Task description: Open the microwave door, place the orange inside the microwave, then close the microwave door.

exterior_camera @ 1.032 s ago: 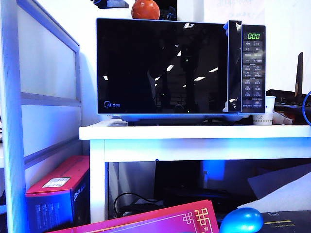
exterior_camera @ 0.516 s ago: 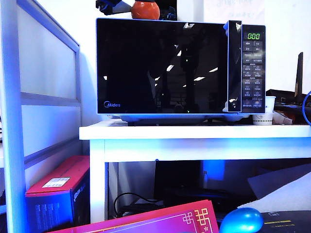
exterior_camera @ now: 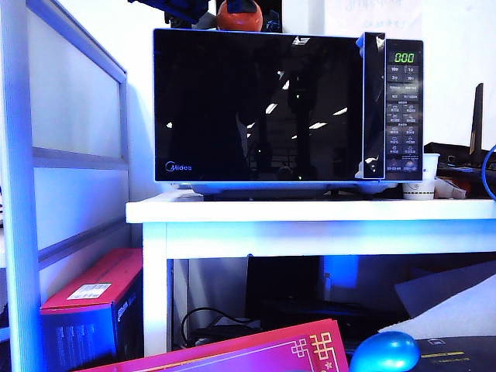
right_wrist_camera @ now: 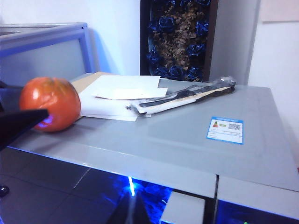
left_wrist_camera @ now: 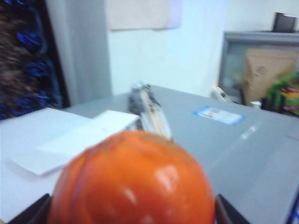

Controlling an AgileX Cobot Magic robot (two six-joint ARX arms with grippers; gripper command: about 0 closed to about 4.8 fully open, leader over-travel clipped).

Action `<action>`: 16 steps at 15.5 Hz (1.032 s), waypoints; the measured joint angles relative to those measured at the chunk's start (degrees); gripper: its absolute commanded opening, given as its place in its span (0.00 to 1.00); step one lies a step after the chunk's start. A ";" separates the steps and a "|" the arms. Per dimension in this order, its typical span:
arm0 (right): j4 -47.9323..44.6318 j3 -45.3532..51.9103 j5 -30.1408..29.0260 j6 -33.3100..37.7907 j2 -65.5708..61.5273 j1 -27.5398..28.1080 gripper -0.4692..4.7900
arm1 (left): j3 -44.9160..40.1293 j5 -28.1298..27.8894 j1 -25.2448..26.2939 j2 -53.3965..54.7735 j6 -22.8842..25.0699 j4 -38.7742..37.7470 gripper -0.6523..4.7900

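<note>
A: Where's the orange [left_wrist_camera: 133,179]?
B: On top of the microwave [exterior_camera: 287,108], door [exterior_camera: 260,108] shut. My left gripper [left_wrist_camera: 131,212] straddles it, jaws wide.
A: Right gripper [right_wrist_camera: 70,154]?
B: Clenched, empty, short of the microwave's front edge.

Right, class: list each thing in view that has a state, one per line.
microwave door: shut.
microwave: on, display lit.
orange: on the microwave's top, between the fingers, not gripped.
left gripper: open, around the orange.
right gripper: shut, empty, in front of the microwave.
</note>
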State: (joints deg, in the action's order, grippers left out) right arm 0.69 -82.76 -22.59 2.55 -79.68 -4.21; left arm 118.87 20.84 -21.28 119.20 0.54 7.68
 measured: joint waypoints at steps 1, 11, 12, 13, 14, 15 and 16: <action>0.00 0.00 0.00 -0.02 0.00 -0.02 0.09 | 0.11 -0.11 -0.02 0.33 -0.02 0.85 1.00; 0.04 0.00 0.02 0.00 0.00 0.00 0.09 | 6.08 -0.48 -1.01 5.70 -1.44 1.09 1.00; 0.02 0.00 0.00 0.00 0.00 0.00 0.09 | 6.08 -0.48 -1.01 5.70 -1.44 1.07 1.00; 0.02 0.00 0.00 -0.02 0.00 0.00 0.09 | 6.08 -0.52 -1.18 5.70 -1.44 1.09 1.00; 0.02 0.00 0.00 0.00 0.00 0.00 0.09 | 6.08 -0.48 -1.40 5.70 -1.44 1.09 1.00; 0.02 0.00 0.00 -0.02 0.00 -0.02 0.09 | 6.08 -0.48 -1.55 5.70 -1.44 1.07 0.95; 0.02 0.00 0.00 -0.02 0.00 0.00 0.09 | 6.08 -0.48 -1.77 5.70 -1.44 1.07 0.87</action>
State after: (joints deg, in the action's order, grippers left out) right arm 0.71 -82.76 -22.59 2.52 -79.68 -4.21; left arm 124.95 20.36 -23.05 124.90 -0.91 8.75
